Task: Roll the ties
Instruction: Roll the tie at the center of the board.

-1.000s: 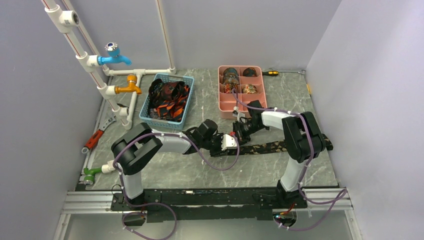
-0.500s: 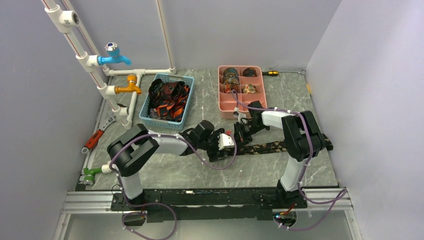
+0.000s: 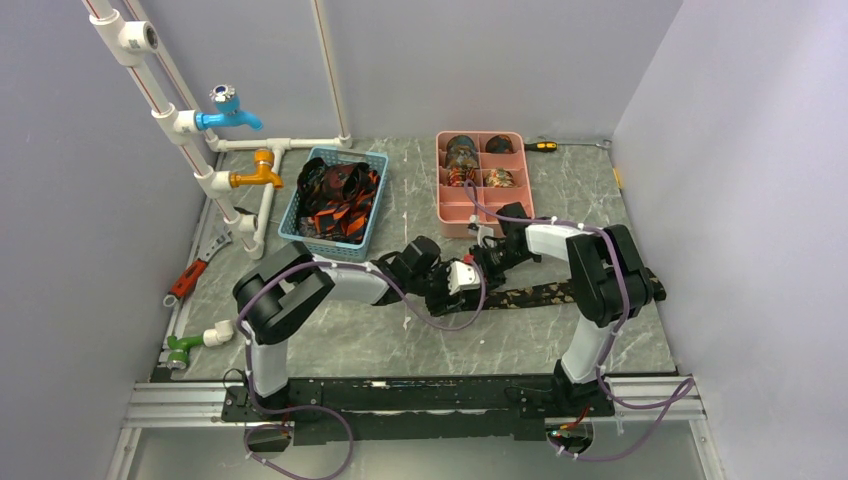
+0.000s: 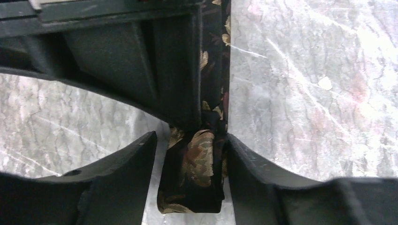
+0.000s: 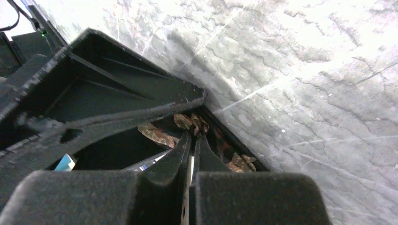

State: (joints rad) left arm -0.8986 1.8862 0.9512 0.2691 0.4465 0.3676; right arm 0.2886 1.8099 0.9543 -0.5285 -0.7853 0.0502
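Note:
A dark tie with a gold pattern (image 3: 545, 294) lies flat along the table from the centre toward the right. My left gripper (image 3: 461, 278) is at its left end. In the left wrist view the tie's folded end (image 4: 199, 171) sits between the open fingers; the right finger (image 4: 263, 178) touches it and the left finger stands off a little. My right gripper (image 3: 490, 262) is just behind, its black body above the tie (image 4: 117, 56). In the right wrist view its fingers (image 5: 180, 154) are pinched on the tie's fabric (image 5: 157, 134) at the tips.
A blue basket (image 3: 372, 215) of loose ties stands at the back left. A pink compartment tray (image 3: 455, 215) with rolled ties is behind the grippers. A screwdriver (image 3: 541, 146) lies at the back. White pipes with taps (image 3: 225, 178) and a red-handled tool (image 3: 188, 278) are on the left.
My left gripper drew slightly left, then moved back right and up close against the right gripper. The right gripper stayed put on the tie's end.

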